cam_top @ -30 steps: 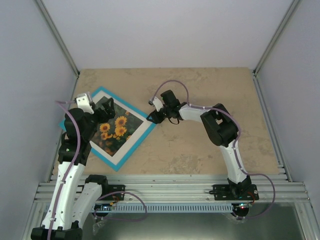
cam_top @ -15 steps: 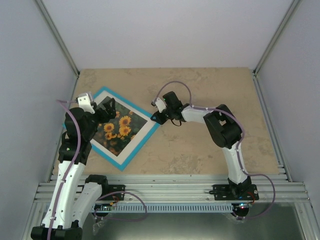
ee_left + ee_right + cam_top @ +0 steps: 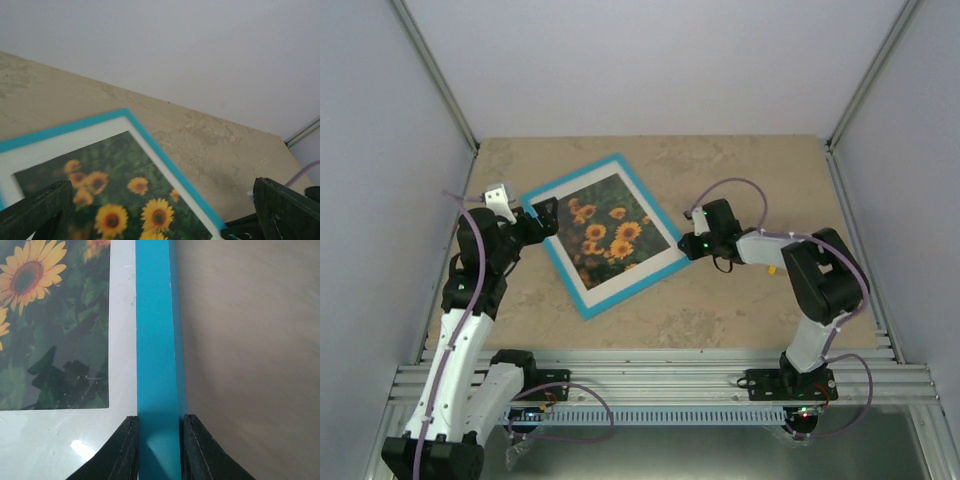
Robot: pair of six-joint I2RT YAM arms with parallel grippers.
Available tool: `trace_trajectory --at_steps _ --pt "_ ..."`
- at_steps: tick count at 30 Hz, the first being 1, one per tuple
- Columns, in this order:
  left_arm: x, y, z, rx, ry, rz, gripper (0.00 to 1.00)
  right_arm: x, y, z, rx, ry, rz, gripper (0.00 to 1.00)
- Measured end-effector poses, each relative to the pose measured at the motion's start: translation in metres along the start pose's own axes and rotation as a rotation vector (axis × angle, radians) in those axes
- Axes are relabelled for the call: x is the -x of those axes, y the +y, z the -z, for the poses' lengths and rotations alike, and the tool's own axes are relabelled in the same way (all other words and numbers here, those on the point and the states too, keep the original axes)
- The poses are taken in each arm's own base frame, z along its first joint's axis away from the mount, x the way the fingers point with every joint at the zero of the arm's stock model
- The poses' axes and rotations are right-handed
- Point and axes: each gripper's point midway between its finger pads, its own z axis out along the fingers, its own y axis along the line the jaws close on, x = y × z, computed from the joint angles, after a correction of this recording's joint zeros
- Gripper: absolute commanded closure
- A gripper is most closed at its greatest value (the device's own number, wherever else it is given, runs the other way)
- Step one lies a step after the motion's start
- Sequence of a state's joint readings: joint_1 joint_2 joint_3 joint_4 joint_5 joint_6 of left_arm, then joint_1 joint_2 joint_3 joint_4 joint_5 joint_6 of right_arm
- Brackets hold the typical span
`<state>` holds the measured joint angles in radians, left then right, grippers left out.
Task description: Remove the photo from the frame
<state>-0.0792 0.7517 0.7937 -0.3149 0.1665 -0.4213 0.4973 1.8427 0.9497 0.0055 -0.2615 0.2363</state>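
I have the frame (image 3: 570, 176) lying face up at centre-left of the table (image 3: 750, 170), with the photo (image 3: 605, 232) inside it. Sliding and turning it is the step in hand, I judge. My right gripper (image 3: 157, 426) pinches its turquoise right edge; my left gripper (image 3: 541, 214) gapes wide over the left corner, holding nothing. Next I need the frame turned square to the table

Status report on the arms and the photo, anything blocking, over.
Left gripper open by the frame's left corner. Right gripper shut on its turquoise edge. Photo face up inside, not out yet. No obstruction seen.
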Motion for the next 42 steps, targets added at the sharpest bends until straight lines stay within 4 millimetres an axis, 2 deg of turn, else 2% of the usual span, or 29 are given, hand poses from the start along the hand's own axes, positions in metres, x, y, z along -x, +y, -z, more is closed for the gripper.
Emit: trace_trajectory --at_steps 5,10,13,21,24,27,33,42 --pt "-0.022 0.002 -0.019 -0.019 0.104 0.048 0.00 -0.023 -0.035 0.031 -0.098 -0.034 -0.125 1.00" --pt "-0.050 0.010 -0.036 -0.005 0.210 0.105 0.00 -0.042 -0.055 0.055 -0.179 -0.059 -0.215 0.99" --pt "-0.070 0.010 -0.044 0.001 0.270 0.132 0.00 -0.051 -0.062 0.068 -0.212 -0.069 -0.255 1.00" --pt "-0.143 -0.009 -0.055 -0.005 0.434 0.150 0.01 -0.062 -0.070 0.088 -0.255 -0.096 -0.302 0.99" --pt "-0.174 -0.006 -0.061 0.021 0.491 0.157 0.04 -0.070 -0.073 0.091 -0.270 -0.094 -0.316 0.97" --pt "-0.199 0.008 -0.068 0.080 0.542 0.164 0.07 -0.074 -0.074 0.091 -0.276 -0.090 -0.322 0.95" --pt "-0.219 0.019 -0.084 0.134 0.572 0.153 0.10 -0.077 -0.075 0.091 -0.281 -0.095 -0.327 0.89" --pt "-0.244 0.025 -0.095 0.169 0.627 0.123 0.16 -0.080 -0.074 0.099 -0.285 -0.128 -0.336 0.64"
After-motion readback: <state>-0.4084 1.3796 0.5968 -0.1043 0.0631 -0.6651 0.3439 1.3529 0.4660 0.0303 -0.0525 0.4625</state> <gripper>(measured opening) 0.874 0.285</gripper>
